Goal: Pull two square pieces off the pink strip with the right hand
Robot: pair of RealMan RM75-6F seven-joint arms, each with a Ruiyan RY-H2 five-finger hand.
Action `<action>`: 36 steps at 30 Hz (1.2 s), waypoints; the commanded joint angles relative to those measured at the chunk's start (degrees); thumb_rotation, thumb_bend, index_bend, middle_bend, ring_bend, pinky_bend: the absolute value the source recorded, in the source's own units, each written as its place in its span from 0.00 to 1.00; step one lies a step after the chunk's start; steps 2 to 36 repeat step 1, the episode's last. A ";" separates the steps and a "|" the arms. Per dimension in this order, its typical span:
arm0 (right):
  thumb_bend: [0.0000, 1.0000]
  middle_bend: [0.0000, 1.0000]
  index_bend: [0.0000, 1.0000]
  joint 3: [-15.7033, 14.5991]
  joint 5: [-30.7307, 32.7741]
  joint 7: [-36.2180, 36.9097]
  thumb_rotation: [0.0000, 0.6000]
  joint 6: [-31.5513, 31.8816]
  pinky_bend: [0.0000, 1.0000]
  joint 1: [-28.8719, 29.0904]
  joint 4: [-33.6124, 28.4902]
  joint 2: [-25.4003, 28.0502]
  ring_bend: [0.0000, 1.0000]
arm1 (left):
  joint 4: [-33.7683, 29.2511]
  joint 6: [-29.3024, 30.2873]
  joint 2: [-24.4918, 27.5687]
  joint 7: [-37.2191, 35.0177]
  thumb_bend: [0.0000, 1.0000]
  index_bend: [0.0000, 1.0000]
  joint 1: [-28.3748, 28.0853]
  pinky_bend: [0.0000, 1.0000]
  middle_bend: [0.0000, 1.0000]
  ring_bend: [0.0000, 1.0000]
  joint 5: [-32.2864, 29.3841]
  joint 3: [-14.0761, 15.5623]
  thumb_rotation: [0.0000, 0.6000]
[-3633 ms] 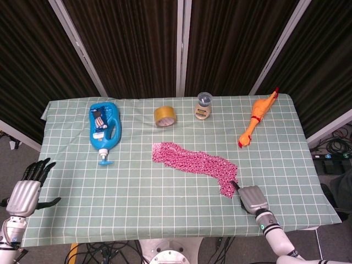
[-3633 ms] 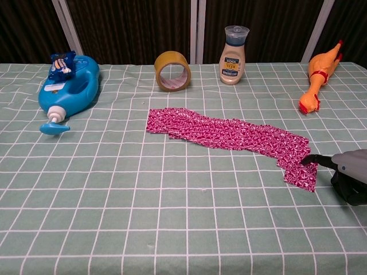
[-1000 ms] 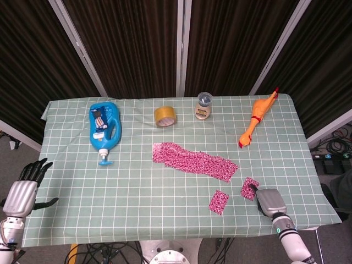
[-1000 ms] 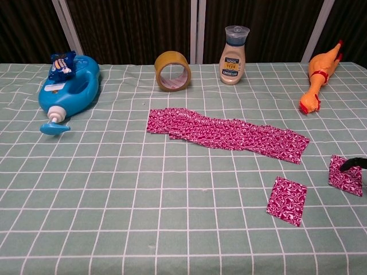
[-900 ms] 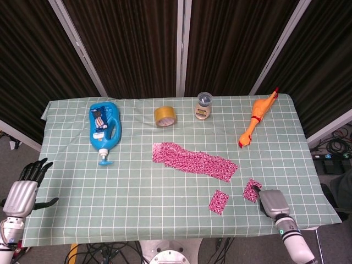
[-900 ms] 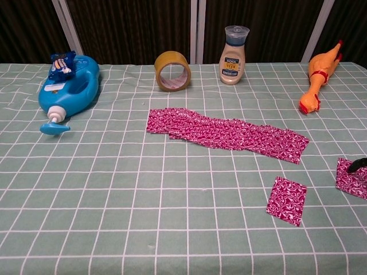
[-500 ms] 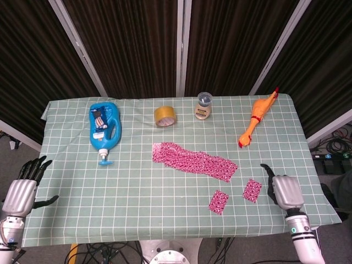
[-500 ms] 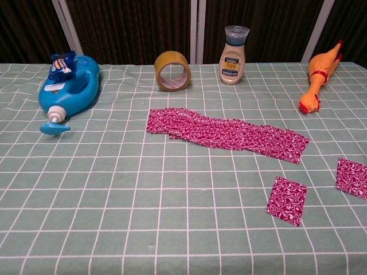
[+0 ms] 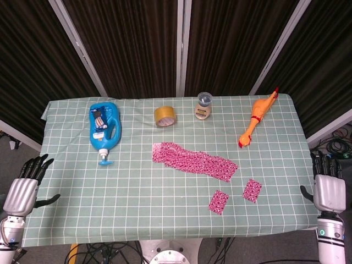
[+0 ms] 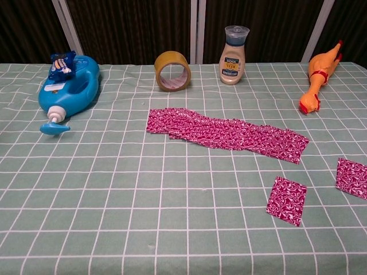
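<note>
The pink strip lies flat across the middle of the checked tablecloth. Two pink square pieces lie apart from it toward the front right: one square and another square further right. My right hand hangs off the table's right edge, fingers spread, holding nothing; the chest view does not show it. My left hand hangs beside the front left corner, fingers apart and empty.
A blue detergent bottle lies at the back left. A tape roll, a small bottle and an orange rubber chicken stand along the back.
My right hand let go of the second pink square and drew away to the right, past the table's edge. Both squares now lie free. The left hand barely moved.
</note>
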 commanded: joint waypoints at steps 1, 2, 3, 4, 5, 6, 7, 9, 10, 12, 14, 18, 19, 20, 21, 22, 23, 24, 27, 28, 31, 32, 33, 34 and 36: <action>0.10 0.00 0.00 0.50 -0.61 0.28 1.00 -0.89 0.00 -0.25 0.04 0.05 0.00 | 0.21 -0.26 -0.24 -0.04 0.10 0.08 -0.07 0.06 0.00 0.00 -0.27 -0.07 1.00; 0.10 0.00 0.00 0.50 -0.61 0.28 1.00 -0.89 0.00 -0.25 0.04 0.05 0.00 | 0.21 -0.26 -0.24 -0.04 0.10 0.08 -0.07 0.06 0.00 0.00 -0.27 -0.07 1.00; 0.10 0.00 0.00 0.50 -0.61 0.28 1.00 -0.89 0.00 -0.25 0.04 0.05 0.00 | 0.21 -0.26 -0.24 -0.04 0.10 0.08 -0.07 0.06 0.00 0.00 -0.27 -0.07 1.00; 0.10 0.00 0.00 0.50 -0.61 0.28 1.00 -0.89 0.00 -0.25 0.04 0.05 0.00 | 0.21 -0.26 -0.24 -0.04 0.10 0.08 -0.07 0.06 0.00 0.00 -0.27 -0.07 1.00; 0.10 0.00 0.00 0.50 -0.61 0.28 1.00 -0.89 0.00 -0.25 0.04 0.05 0.00 | 0.21 -0.26 -0.24 -0.04 0.10 0.08 -0.07 0.06 0.00 0.00 -0.27 -0.07 1.00; 0.10 0.00 0.00 0.50 -0.61 0.28 1.00 -0.89 0.00 -0.25 0.04 0.05 0.00 | 0.21 -0.26 -0.24 -0.04 0.10 0.08 -0.07 0.06 0.00 0.00 -0.27 -0.07 1.00; 0.10 0.00 0.00 0.50 -0.61 0.28 1.00 -0.89 0.00 -0.25 0.04 0.05 0.00 | 0.21 -0.26 -0.24 -0.04 0.10 0.08 -0.07 0.06 0.00 0.00 -0.27 -0.07 1.00; 0.10 0.00 0.00 0.50 -0.61 0.28 1.00 -0.89 0.00 -0.25 0.04 0.05 0.00 | 0.21 -0.26 -0.24 -0.04 0.10 0.08 -0.07 0.06 0.00 0.00 -0.27 -0.07 1.00; 0.10 0.00 0.00 0.50 -0.61 0.28 1.00 -0.89 0.00 -0.25 0.04 0.05 0.00 | 0.21 -0.26 -0.24 -0.04 0.10 0.08 -0.07 0.06 0.00 0.00 -0.27 -0.07 1.00; 0.10 0.00 0.00 0.50 -0.61 0.28 1.00 -0.89 0.00 -0.25 0.04 0.05 0.00 | 0.21 -0.26 -0.24 -0.04 0.10 0.08 -0.07 0.06 0.00 0.00 -0.27 -0.07 1.00; 0.10 0.00 0.00 0.50 -0.61 0.28 1.00 -0.89 0.00 -0.25 0.04 0.05 0.00 | 0.21 -0.26 -0.24 -0.04 0.10 0.08 -0.07 0.06 0.00 0.00 -0.27 -0.07 1.00; 0.10 0.00 0.00 0.50 -0.61 0.28 1.00 -0.89 0.00 -0.25 0.04 0.05 0.00 | 0.21 -0.26 -0.24 -0.04 0.10 0.08 -0.07 0.06 0.00 0.00 -0.27 -0.07 1.00; 0.10 0.00 0.00 0.50 -0.61 0.28 1.00 -0.89 0.00 -0.25 0.04 0.05 0.00 | 0.21 -0.26 -0.24 -0.04 0.10 0.08 -0.07 0.06 0.00 0.00 -0.27 -0.07 1.00; 0.10 0.00 0.00 0.50 -0.61 0.28 1.00 -0.89 0.00 -0.25 0.04 0.05 0.00 | 0.21 -0.26 -0.24 -0.04 0.10 0.08 -0.07 0.06 0.00 0.00 -0.27 -0.07 1.00; 0.10 0.00 0.00 0.50 -0.61 0.28 1.00 -0.89 0.00 -0.25 0.04 0.05 0.00 | 0.21 -0.26 -0.24 -0.04 0.10 0.08 -0.07 0.06 0.00 0.00 -0.27 -0.07 1.00; 0.10 0.00 0.00 0.50 -0.61 0.28 1.00 -0.89 0.00 -0.25 0.04 0.05 0.00 | 0.21 -0.26 -0.24 -0.04 0.10 0.08 -0.07 0.06 0.00 0.00 -0.27 -0.07 1.00; 0.10 0.00 0.00 0.50 -0.61 0.28 1.00 -0.89 0.00 -0.25 0.04 0.05 0.00 | 0.21 -0.26 -0.24 -0.04 0.10 0.08 -0.07 0.06 0.00 0.00 -0.27 -0.07 1.00; 0.10 0.00 0.00 0.50 -0.61 0.28 1.00 -0.89 0.00 -0.25 0.04 0.05 0.00 | 0.21 -0.26 -0.24 -0.04 0.10 0.08 -0.07 0.06 0.00 0.00 -0.27 -0.07 1.00; 0.10 0.00 0.00 0.50 -0.61 0.28 1.00 -0.89 0.00 -0.25 0.04 0.05 0.00 | 0.21 -0.26 -0.24 -0.04 0.10 0.08 -0.07 0.06 0.00 0.00 -0.27 -0.07 1.00; 0.10 0.00 0.00 0.50 -0.61 0.28 1.00 -0.89 0.00 -0.25 0.04 0.05 0.00 | 0.21 -0.26 -0.24 -0.04 0.10 0.08 -0.07 0.06 0.00 0.00 -0.27 -0.07 1.00; 0.10 0.00 0.00 0.50 -0.61 0.28 1.00 -0.89 0.00 -0.25 0.04 0.05 0.00 | 0.21 -0.26 -0.24 -0.04 0.10 0.08 -0.07 0.06 0.00 0.00 -0.27 -0.07 1.00; 0.10 0.00 0.00 0.50 -0.61 0.28 1.00 -0.89 0.00 -0.25 0.04 0.05 0.00 | 0.21 -0.26 -0.24 -0.04 0.10 0.08 -0.07 0.06 0.00 0.00 -0.27 -0.07 1.00; 0.10 0.00 0.00 0.50 -0.61 0.28 1.00 -0.89 0.00 -0.25 0.04 0.05 0.00 | 0.21 -0.26 -0.24 -0.04 0.10 0.08 -0.07 0.06 0.00 0.00 -0.27 -0.07 1.00; 0.10 0.00 0.00 0.50 -0.61 0.28 1.00 -0.89 0.00 -0.25 0.04 0.05 0.00 | 0.21 -0.26 -0.24 -0.04 0.10 0.08 -0.07 0.06 0.00 0.00 -0.27 -0.07 1.00; 0.10 0.00 0.00 0.50 -0.61 0.28 1.00 -0.89 0.00 -0.25 0.04 0.05 0.00 | 0.21 -0.26 -0.24 -0.04 0.10 0.08 -0.07 0.06 0.00 0.00 -0.27 -0.07 1.00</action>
